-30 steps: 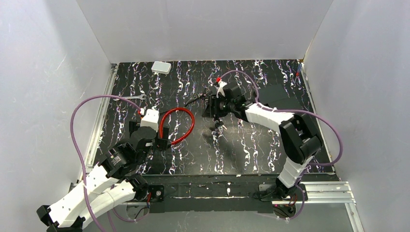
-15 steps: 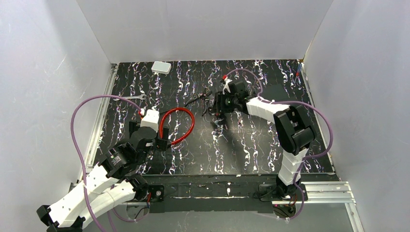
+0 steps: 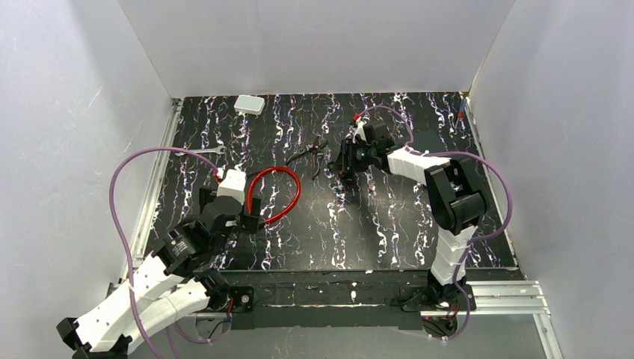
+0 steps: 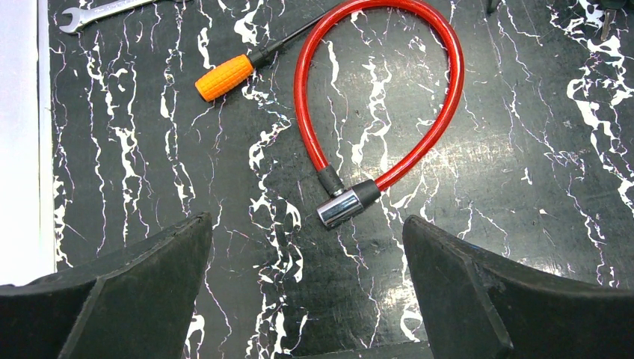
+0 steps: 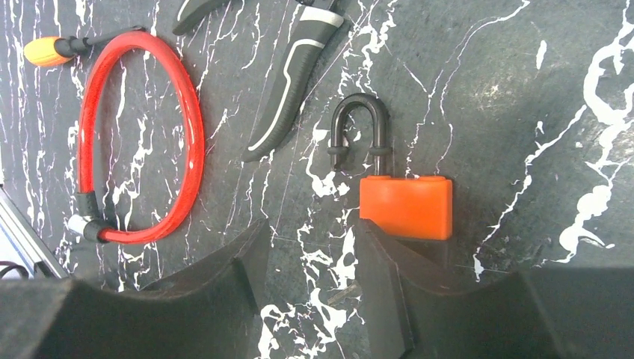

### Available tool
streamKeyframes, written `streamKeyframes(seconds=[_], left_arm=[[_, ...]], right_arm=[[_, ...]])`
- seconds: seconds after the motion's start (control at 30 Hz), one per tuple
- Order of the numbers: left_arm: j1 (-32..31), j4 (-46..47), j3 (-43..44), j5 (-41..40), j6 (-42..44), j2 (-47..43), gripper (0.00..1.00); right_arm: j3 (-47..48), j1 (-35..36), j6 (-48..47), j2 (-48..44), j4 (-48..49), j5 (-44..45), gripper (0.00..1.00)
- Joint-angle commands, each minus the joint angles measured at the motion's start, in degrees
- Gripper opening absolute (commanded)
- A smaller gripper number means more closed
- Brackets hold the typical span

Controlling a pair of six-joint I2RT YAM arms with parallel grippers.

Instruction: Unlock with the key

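Observation:
An orange padlock (image 5: 406, 206) with a black shackle lies on the table just ahead of my right gripper (image 5: 310, 258), whose fingers stand a little apart with nothing between them. Its right finger (image 5: 389, 292) partly covers the padlock's near edge. A short thin metal sliver that looks like the key's blade (image 5: 344, 292) lies on the table against that finger; its head is hidden. In the top view the right gripper (image 3: 342, 158) is low near the pliers. My left gripper (image 4: 306, 299) is wide open and empty, just short of the red cable lock (image 4: 340, 206).
Black-handled pliers (image 5: 288, 86) lie beyond the padlock. The red cable loop (image 3: 274, 188) lies between the arms. An orange-handled screwdriver (image 4: 224, 76) and a wrench (image 4: 105, 10) lie at its left. A white box (image 3: 249, 105) sits at the back. White walls surround the table.
My right gripper has drawn back to the right, away from the pliers, and the arm has folded closer in. The left arm has not moved.

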Motion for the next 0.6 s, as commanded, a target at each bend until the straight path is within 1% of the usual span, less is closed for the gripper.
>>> streamKeyframes(seconds=[0.0,0.17,0.3,0.37,0.5,0.57], left_arm=[[0.2,-0.3,1.0,-1.4,0.1,0.1,0.98],[0.4,-0.1,0.9,-1.4,0.2,0.2,0.98],[0.5,0.3,0.9,-0.9,0.4,0.3,0.98],[0.4,0.4,0.9,-0.8,0.6,0.3,0.98],[0.5,0.5,0.9,-0.4,0.7,0.6,0.98],[0.5,0.4,0.9,-0.4,0.8,0.7,0.98]], right_arm=[[2.2,0.2,0.1,-1.8,1.4,-0.6,0.54],[1.2,0.3,-0.5,-5.8,-0.3,3.6,0.55],[-0.5,0.3,-1.3,-10.5,-4.0,9.5,0.56],[-2.1,0.3,-1.4,-13.1,-5.6,13.3,0.56],[-5.9,0.3,-2.1,-18.4,-11.1,25.5,0.57],[-8.3,0.3,-1.8,-20.7,-12.1,30.0,0.57]])
